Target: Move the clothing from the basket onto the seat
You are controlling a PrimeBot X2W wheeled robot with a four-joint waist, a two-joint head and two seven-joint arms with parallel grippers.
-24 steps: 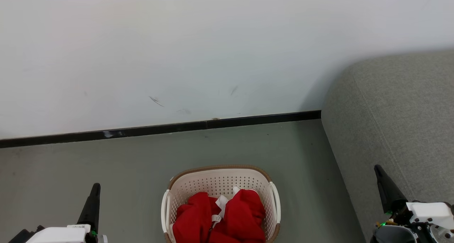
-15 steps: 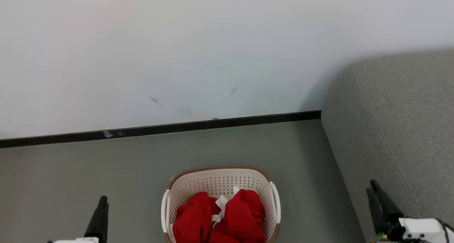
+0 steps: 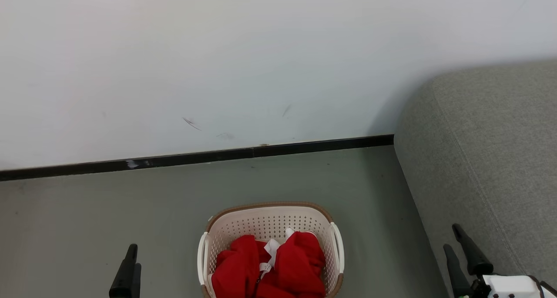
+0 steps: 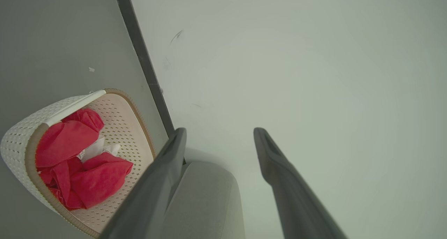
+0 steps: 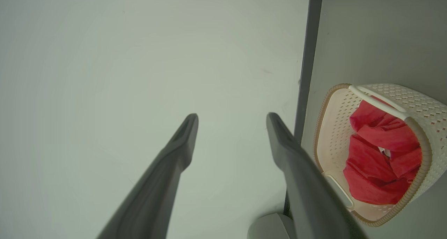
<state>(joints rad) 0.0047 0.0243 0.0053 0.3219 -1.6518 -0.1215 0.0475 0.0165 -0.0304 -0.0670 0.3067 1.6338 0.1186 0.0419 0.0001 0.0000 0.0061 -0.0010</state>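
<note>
Plainly, the clothing [image 3: 270, 265] lay bunched inside the basket [image 3: 270, 214], which stood on the floor [image 3: 109, 211] beside the seat [image 3: 491, 150]. The left gripper [image 4: 220, 130] and the right gripper [image 5: 230, 115] hung well apart from it, jaws spread wide and holding nothing.

Red clothing [image 5: 370, 162] inside cream basket [image 5: 426, 103]

Plain white wall [image 3: 217, 50] across the back, with a few dark scuff marks [image 3: 191, 124] low down near the middle. Black baseboard [image 3: 304, 148] runs along the wall's foot, with a whitish chipped patch [image 3: 132, 163] toward its left. Below it is a smooth grey-green floor [image 3: 109, 202]; the left wrist view shows a tiny white speck [image 4: 91, 69] on it.
</note>
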